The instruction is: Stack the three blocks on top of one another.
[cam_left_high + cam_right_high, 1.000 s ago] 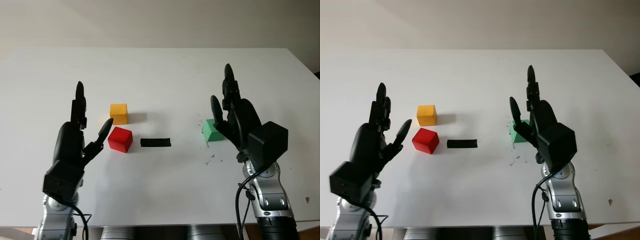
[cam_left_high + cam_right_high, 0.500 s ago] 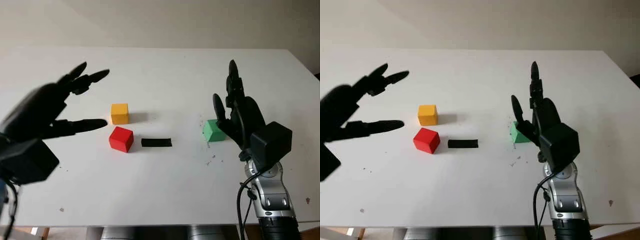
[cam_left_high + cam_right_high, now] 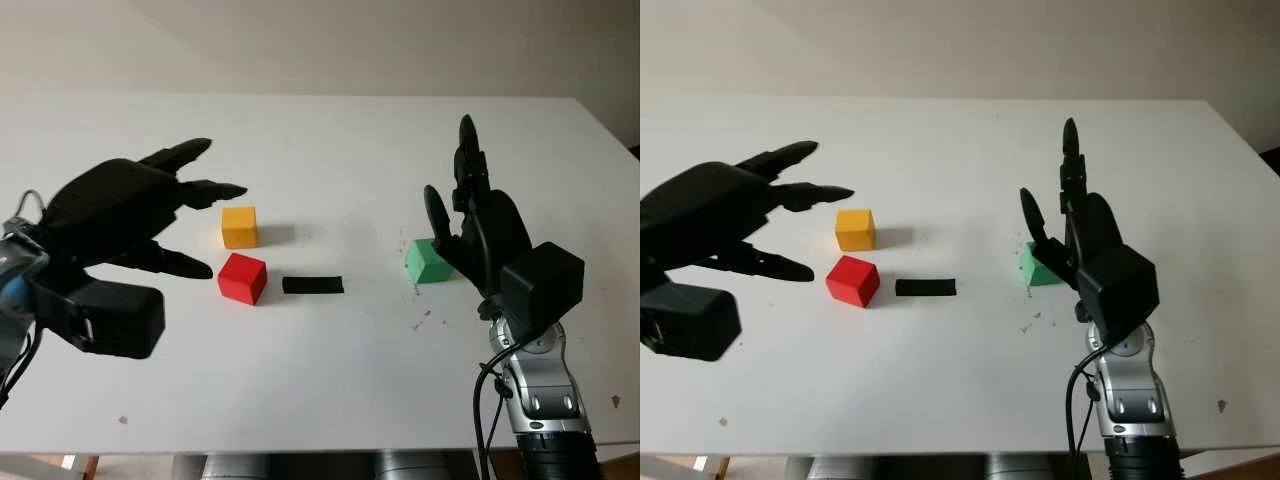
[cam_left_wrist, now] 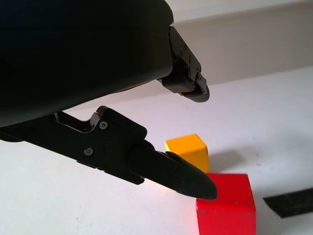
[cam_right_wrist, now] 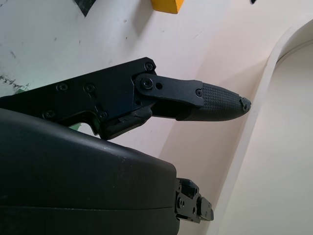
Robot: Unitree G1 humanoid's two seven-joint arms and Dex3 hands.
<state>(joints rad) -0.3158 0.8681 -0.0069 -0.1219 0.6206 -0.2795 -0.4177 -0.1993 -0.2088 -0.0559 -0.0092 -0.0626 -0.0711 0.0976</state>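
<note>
left hand point(image 3: 120, 225) is swinging in from the left since half a second ago, now hovering over the table point(image 3: 320, 380) just left of the red and yellow blocks, open, holding nothing. its fingertips point(image 4: 193, 180) are pointing toward the pair, not touching either as far as i can tell.

yellow block point(image 3: 238, 226) is sitting just behind the red block point(image 3: 242, 277), close but apparently apart. black strip point(image 3: 312, 284) is lying just right of the red one. green block point(image 3: 428, 260) is sitting well apart on the right side of the table.

right hand point(image 3: 478, 225) is staying upright just beside the green block, open, holding nothing; can't tell whether it's touching the block.

nothing is stacked yet, so this is reading as the approach for the first pick, likely red or yellow. next move is calling for the left hand to come down and straddle one block cleanly without nudging its neighbour, then close and lift.
</note>
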